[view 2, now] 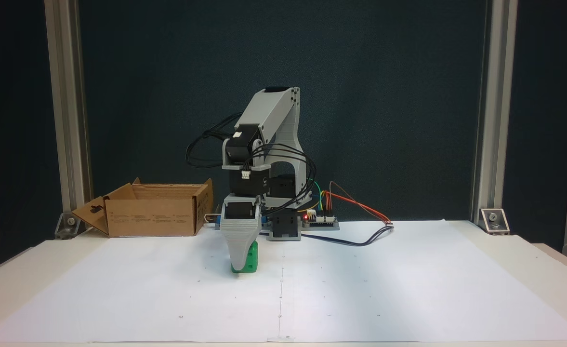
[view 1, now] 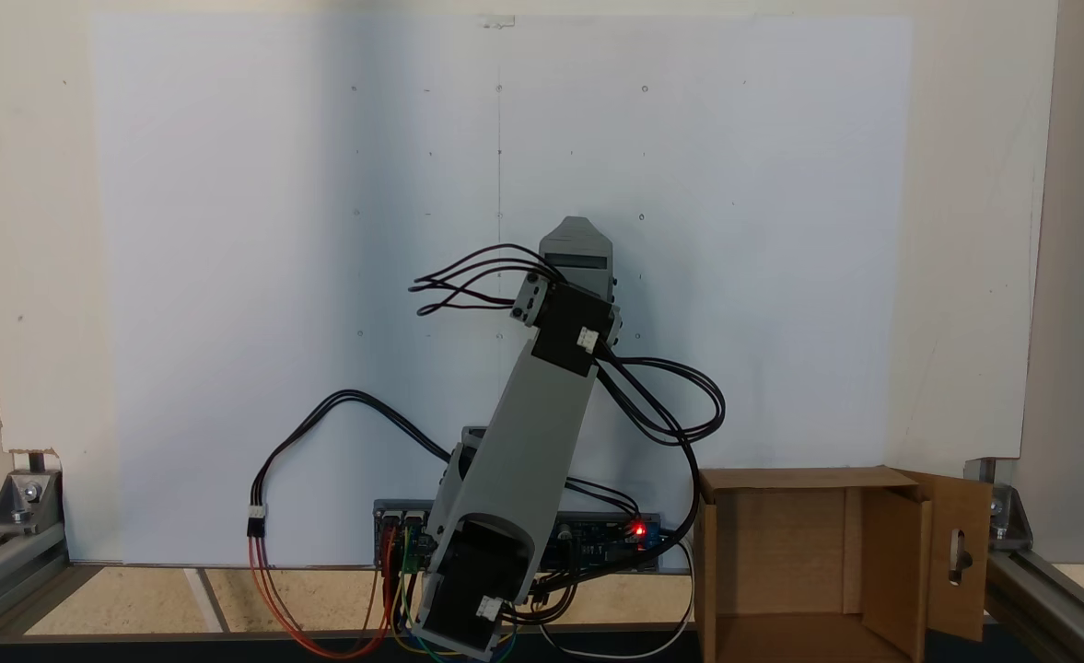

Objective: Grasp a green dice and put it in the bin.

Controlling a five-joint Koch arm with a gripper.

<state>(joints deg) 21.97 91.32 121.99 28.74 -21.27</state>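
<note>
The green dice (view 2: 252, 258) rests on the white paper in front of the arm's base. My gripper (view 2: 242, 264) points straight down at it. Its grey front finger (view 2: 239, 241) covers the left part of the dice, with its tip down at the paper. The other jaw is hidden behind, so I cannot tell whether the dice is clamped. The bin (view 2: 153, 217) is an open brown cardboard box at the back left, and its slotted flap folds outward. From the opposite fixed view the bin (view 1: 781, 543) stands at the lower right, and the arm (view 1: 532, 433) hides the dice.
A controller board (view 2: 319, 219) with a red light and coloured wires sits beside the arm's base. Black cables (view 2: 360, 238) trail over the paper on the right. Aluminium frame posts (view 2: 485, 115) stand at the table's back corners. The white paper (view 2: 384, 289) stretches wide to the front and right.
</note>
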